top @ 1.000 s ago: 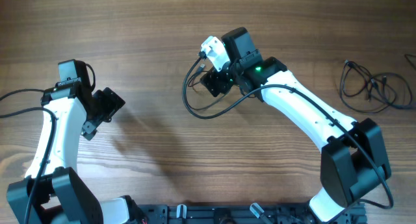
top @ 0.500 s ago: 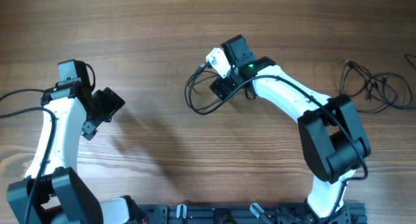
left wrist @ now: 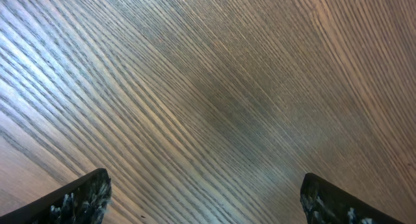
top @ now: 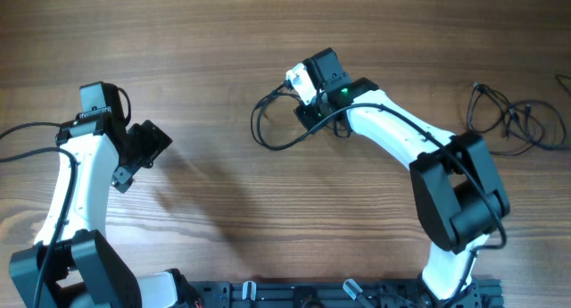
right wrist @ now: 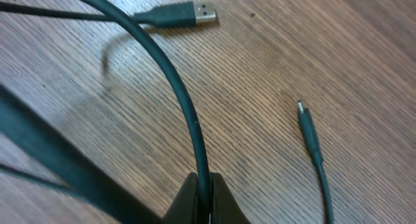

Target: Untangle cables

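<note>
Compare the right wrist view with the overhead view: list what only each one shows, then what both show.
Only the right wrist view: the right gripper seen close up, pinched shut on the dark cable, with a USB plug and a thin plug end lying on the wood. Only the overhead view: the left gripper, far off to the left, and a tangle of cables near the right edge. Both: the dark cable looping out from the right gripper, and the wooden table.
</note>
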### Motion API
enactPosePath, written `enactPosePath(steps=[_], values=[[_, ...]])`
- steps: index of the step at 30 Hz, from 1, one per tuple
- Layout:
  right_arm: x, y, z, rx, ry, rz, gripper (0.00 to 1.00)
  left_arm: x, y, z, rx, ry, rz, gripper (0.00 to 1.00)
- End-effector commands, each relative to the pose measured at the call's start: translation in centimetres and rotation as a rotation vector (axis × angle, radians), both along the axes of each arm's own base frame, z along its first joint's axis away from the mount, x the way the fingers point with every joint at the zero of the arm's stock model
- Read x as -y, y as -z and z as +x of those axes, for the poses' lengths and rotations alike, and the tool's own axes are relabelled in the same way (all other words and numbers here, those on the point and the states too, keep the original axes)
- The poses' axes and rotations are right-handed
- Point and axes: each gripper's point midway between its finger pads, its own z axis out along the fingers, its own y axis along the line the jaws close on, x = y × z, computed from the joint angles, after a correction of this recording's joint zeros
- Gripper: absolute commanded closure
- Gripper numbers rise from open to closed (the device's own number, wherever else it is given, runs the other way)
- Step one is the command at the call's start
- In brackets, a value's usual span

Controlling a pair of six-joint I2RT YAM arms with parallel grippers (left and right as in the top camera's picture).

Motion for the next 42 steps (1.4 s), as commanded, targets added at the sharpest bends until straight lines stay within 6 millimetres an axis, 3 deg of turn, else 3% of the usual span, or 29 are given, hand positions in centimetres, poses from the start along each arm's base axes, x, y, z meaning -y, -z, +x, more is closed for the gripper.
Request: enactPosePath(steps=[1, 5, 8, 13, 18, 25, 33, 37, 42], values=[[-0.4, -5.7, 0.5, 0.081, 0.064, 0.104, 0.96, 0.0, -0.1, 0.3, 0.007, -0.011, -0.013, 0.05], [0.5, -9.6, 1.2, 0.136, 0.147, 0.181, 0.96, 0.0, -0.1, 0.3, 0.007, -0.011, -0.013, 0.05], [3.0, -13.6, 2.3, 0.194, 0.266, 0.263, 0.96, 0.0, -0.1, 0.3, 0.007, -0.011, -0.013, 0.05], [10.8, -19.7, 4.5, 0.318, 0.496, 0.369, 0.96, 0.0, -0.1, 0.3, 0.007, -0.011, -0.013, 0.05], [20.4, -22.8, 5.2, 0.412, 0.72, 0.387, 0.96, 0.0, -0.1, 0.3, 0.008, -0.011, -0.012, 0.05], [33.3, -21.9, 3.5, 0.402, 1.085, 0.385, 0.96, 0.0, -0.2, 0.4, 0.011, -0.011, -0.012, 0.05], [43.3, -20.8, -0.6, 0.395, 1.403, 0.396, 0.96, 0.4, -0.2, 0.8, 0.03, -0.005, -0.033, 0.05], [45.8, -19.7, -2.0, 0.372, 1.483, 0.384, 0.96, 0.4, -0.2, 0.9, 0.033, -0.004, -0.036, 0.05], [47.5, -18.0, -3.1, 0.327, 1.543, 0.367, 0.96, 0.6, -0.2, 1.0, 0.032, 0.009, -0.036, 0.05]])
